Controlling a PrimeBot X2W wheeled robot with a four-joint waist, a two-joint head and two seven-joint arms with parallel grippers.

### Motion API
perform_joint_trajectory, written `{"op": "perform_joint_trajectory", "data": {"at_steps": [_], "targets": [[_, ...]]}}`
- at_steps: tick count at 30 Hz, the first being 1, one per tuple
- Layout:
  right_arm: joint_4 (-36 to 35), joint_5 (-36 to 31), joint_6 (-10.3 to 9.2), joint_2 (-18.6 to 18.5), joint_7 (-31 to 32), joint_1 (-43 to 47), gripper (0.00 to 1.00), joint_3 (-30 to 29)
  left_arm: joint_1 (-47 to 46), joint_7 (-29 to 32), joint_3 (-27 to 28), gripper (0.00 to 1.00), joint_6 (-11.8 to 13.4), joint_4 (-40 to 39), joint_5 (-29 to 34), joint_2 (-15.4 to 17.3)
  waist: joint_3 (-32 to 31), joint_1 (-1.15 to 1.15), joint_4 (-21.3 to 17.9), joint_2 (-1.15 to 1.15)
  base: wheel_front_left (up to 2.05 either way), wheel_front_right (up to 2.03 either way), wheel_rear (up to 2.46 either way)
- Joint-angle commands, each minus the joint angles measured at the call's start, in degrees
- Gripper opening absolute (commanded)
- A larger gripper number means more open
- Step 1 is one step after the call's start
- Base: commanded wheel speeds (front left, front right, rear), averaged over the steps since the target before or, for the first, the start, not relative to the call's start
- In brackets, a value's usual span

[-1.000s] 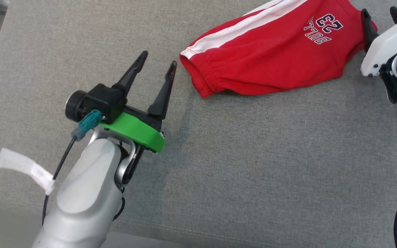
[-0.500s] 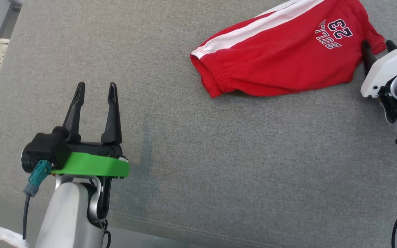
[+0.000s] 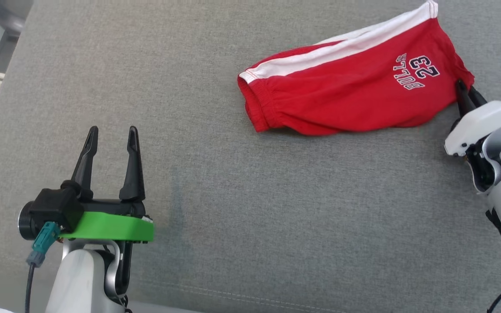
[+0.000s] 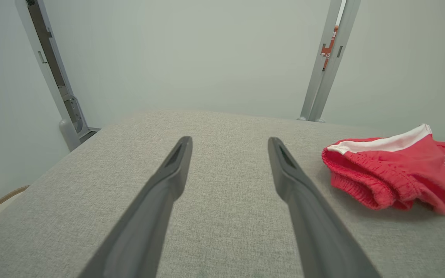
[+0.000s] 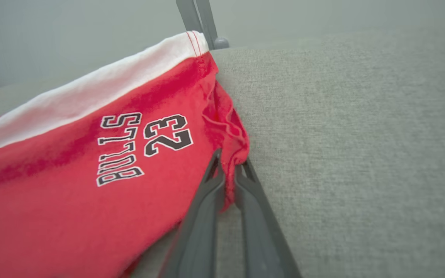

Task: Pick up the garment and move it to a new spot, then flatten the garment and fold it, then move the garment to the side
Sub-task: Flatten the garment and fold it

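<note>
Shorts (image 3: 350, 95) lengthwise left-right, waistband (image 3: 257, 102) leftward

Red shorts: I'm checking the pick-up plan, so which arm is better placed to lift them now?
Right. The right pincer is shut on a fold at the edge of the red shorts; the left pincer stands open over the grey cushion, well apart from them.

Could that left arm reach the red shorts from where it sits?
Probably yes: the left claw stands open, and nothing but grey cushion lies between it and the near elastic end of the red shorts.
</note>
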Motion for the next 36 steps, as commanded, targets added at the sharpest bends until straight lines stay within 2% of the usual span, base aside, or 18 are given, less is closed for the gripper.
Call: {"op": "perform_joint_trajectory", "data": {"at_steps": [1, 8, 15, 21, 27, 36], "targets": [[-0.95, 0.90, -0.11, -0.91, -0.79, 1.93, 0.00, 0.12, 1.02, -0.14, 0.46, 1.00, -0.19, -0.25, 0.47, 0.01, -1.90, 0.00, -2.14, 0.00, 0.00, 0.00, 0.00], [-5.51, 6.37, -0.11, -3.52, -2.68, 9.89, 0.00, -2.05, 2.92, -0.14, 1.13, 1.00, -0.40, -0.27, 1.25, 0.02, -4.50, 0.00, -5.28, 0.00, 0.00, 0.00, 0.00], [-7.50, 8.27, -0.10, -4.76, -3.28, 15.56, 0.00, -4.06, 4.14, -0.14, 1.39, 1.00, -0.58, -0.37, 1.76, 0.01, -5.55, 0.00, -6.14, 0.00, 0.00, 0.00, 0.00], [-10.58, 8.05, -0.10, -3.20, -3.52, 14.57, 0.00, -4.55, 4.63, -0.14, 1.44, 1.00, -0.57, 0.05, 2.26, 0.01, -6.53, 0.00, -6.44, 0.00, 0.00, 0.00, 0.00], [-16.25, 5.11, -0.09, -1.25, -3.56, 12.41, 0.00, -3.52, 4.70, -0.14, 1.55, 1.00, -0.62, 0.30, 2.29, 0.02, -8.07, 0.00, -6.24, 0.00, 0.00, 0.00, 0.00], [-25.48, 0.61, -0.09, 4.27, -2.81, 11.02, 0.00, 1.65, 5.11, -0.14, 0.64, 1.00, -0.66, 0.37, 1.14, 0.02, -8.73, 0.00, -4.95, 0.00, 0.00, 0.00, 0.00]]}}
